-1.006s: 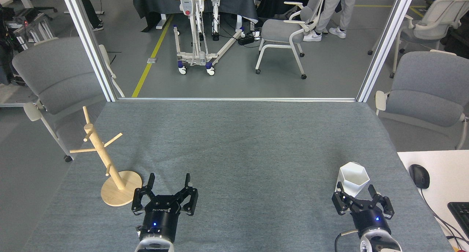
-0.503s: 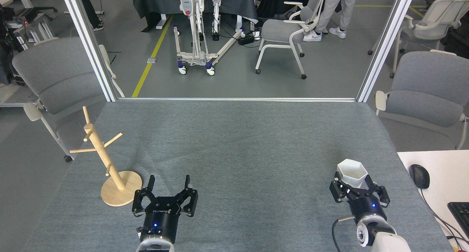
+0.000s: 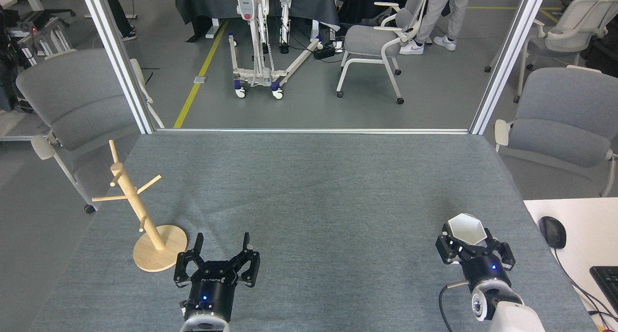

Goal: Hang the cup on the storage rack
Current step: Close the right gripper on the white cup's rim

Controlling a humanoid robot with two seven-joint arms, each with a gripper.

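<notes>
A: What is changed from half a second ago?

B: Little. The cup (image 3: 466, 228) is seen tipped a bit more toward the camera, so that its hexagonal mouth is shown more fully, and it is placed slightly lower in the view. The right gripper (image 3: 467, 239) is kept closed around the cup, a finger on either side of its lower part. The left gripper (image 3: 221, 242) is found where it was, its fingers spread wide with nothing between them.

A: And the rack?

B: The rack (image 3: 140, 215) is left unmoved at the near left part of the table (image 3: 318, 187), its round base just beside the left gripper and well apart from the cup, which is held at the near right.

A: What is hidden or hard to make out?

B: The bottom of the cup is covered by the right gripper's fingers, so it cannot be told whether the cup is touching the table. No handle can be made out. Both arms are cut off by the lower edge.
</notes>
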